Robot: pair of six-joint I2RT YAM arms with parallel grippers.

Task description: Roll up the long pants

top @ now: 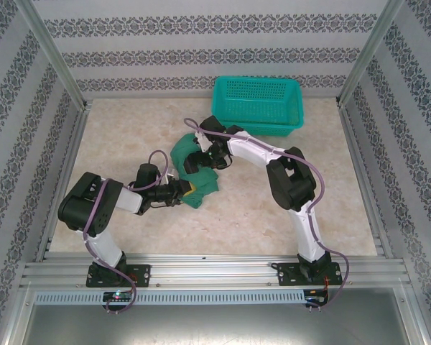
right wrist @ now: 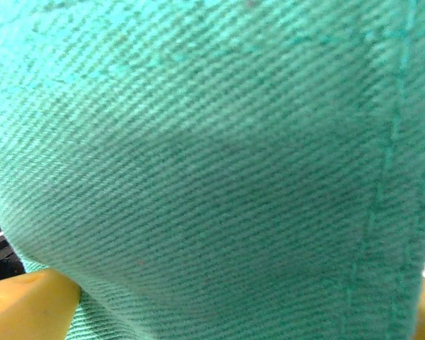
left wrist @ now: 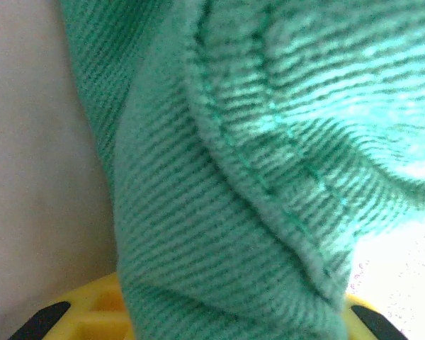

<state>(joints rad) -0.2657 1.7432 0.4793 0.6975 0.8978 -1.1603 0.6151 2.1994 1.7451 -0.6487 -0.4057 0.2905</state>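
Note:
The long pants [top: 205, 184] lie bunched in a dark green heap at the middle of the table. My left gripper [top: 187, 191] comes in from the left and is shut on the heap's lower left edge. In the left wrist view a hemmed fold of the pants [left wrist: 234, 177] runs down between the yellow fingers [left wrist: 92, 315]. My right gripper [top: 200, 161] presses into the top of the heap from the right. In the right wrist view its yellow fingers [right wrist: 28, 304] stand wide apart at the lower corners, open, with the pants' twill cloth [right wrist: 198, 163] spread across them.
A teal plastic mesh basket [top: 257, 78] stands at the back right of the table, close behind the right arm. Aluminium rails edge the beige marbled table top [top: 115, 136] on both sides and along the front.

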